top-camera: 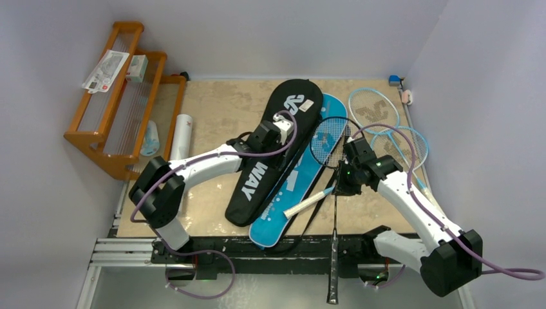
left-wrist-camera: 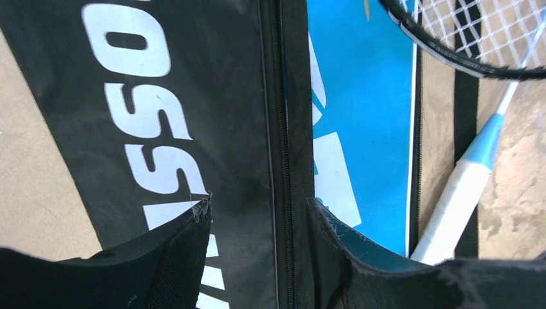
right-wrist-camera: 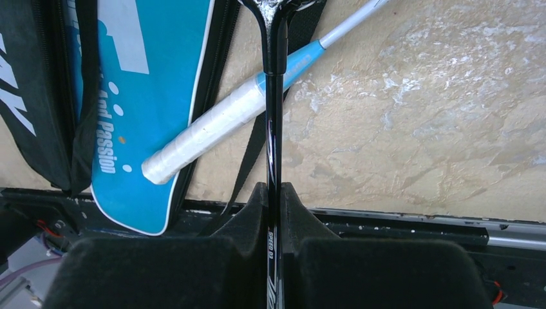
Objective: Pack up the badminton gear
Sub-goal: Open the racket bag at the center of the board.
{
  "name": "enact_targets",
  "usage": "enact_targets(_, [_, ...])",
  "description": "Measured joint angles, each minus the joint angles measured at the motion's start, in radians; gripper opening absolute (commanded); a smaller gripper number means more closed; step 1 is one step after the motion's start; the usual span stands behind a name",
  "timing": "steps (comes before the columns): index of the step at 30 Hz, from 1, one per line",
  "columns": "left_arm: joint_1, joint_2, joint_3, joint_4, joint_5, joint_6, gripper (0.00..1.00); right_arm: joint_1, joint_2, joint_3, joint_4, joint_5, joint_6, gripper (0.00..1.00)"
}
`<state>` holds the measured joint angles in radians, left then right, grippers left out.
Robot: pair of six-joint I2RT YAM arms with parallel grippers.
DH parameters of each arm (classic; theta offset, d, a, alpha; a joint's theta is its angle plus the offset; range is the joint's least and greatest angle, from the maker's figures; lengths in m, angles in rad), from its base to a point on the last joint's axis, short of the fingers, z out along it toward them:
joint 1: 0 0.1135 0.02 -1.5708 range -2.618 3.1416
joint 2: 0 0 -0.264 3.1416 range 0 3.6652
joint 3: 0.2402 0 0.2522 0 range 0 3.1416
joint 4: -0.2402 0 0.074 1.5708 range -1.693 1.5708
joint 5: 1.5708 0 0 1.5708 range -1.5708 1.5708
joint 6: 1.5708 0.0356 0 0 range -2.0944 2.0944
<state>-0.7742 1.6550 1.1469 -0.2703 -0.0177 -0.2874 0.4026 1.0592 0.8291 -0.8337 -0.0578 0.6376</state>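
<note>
Presently, right gripper (right-wrist-camera: 275,193): clamped on the thin shaft of the black racket (top-camera: 334,222) not far below the head. The shaft runs out between the fingers toward the near edge of the table (top-camera: 219,109), where the handle overhangs, and crosses above the white grip of a light-blue racket (right-wrist-camera: 212,132) lying partly on the blue cover (top-camera: 286,196). Left gripper (left-wrist-camera: 257,206): jaws apart and holding nothing, poised over the zipped edge of the black CROSSWAY cover (left-wrist-camera: 193,96) where it meets the blue cover; contact with the fabric cannot be told.
</note>
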Motion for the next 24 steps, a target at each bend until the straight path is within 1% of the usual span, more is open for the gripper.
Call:
enact_targets(6, [-0.054, 0.078, 0.013, -0.023, -0.028, 0.041, 0.48, 0.0, 0.0, 0.0, 0.0, 0.002, 0.014, 0.0])
enact_targets(13, [-0.063, 0.143, 0.023, -0.056, -0.055, 0.047, 0.46, 0.0, 0.0, -0.003, 0.0, 0.003, 0.025, 0.0])
enact_targets(14, [-0.063, 0.148, 0.025, -0.06, -0.063, 0.047, 0.44, 0.0, 0.0, -0.003, -0.001, 0.003, 0.026, 0.0])
enact_targets(15, [-0.063, 0.153, 0.028, -0.063, -0.071, 0.046, 0.4, 0.0, 0.0, -0.003, 0.0, 0.003, 0.027, 0.0])
enact_targets(16, [-0.063, 0.158, 0.032, -0.064, -0.08, 0.047, 0.32, 0.0, 0.0, -0.003, 0.0, 0.003, 0.028, 0.0])
enact_targets(18, [-0.063, 0.17, 0.044, -0.072, -0.096, 0.046, 0.1, 0.0, -0.001, -0.003, 0.0, 0.002, 0.029, 0.0])
enact_targets(19, [-0.063, 0.175, 0.05, -0.076, -0.1, 0.045, 0.01, 0.0, -0.001, -0.003, 0.0, 0.002, 0.03, 0.0])
enact_targets(24, [-0.065, 0.178, 0.067, -0.096, -0.125, 0.06, 0.0, 0.0, -0.002, -0.003, 0.0, -0.01, 0.032, 0.0])
